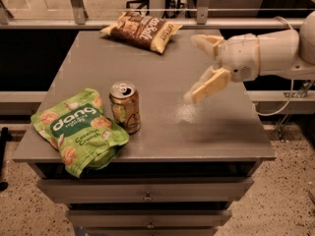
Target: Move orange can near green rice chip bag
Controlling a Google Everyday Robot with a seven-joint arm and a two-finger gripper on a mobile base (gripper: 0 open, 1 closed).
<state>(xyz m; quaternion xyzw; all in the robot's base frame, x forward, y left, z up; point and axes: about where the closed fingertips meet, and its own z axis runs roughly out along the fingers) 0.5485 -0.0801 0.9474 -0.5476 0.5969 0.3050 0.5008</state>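
The orange can (125,106) stands upright on the grey table (211,127), right beside the green rice chip bag (78,129), touching or almost touching the bag's right edge. The bag lies flat at the table's front left corner. My gripper (199,65) is open and empty, held above the table's right side, well to the right of the can. One cream finger (210,85) points down-left, the other (206,41) sits higher.
A brown and cream snack bag (142,29) lies at the table's back edge. The table is a drawer cabinet with drawers (147,196) below. A metal rail (147,10) runs behind it. A cable (280,107) hangs at the right.
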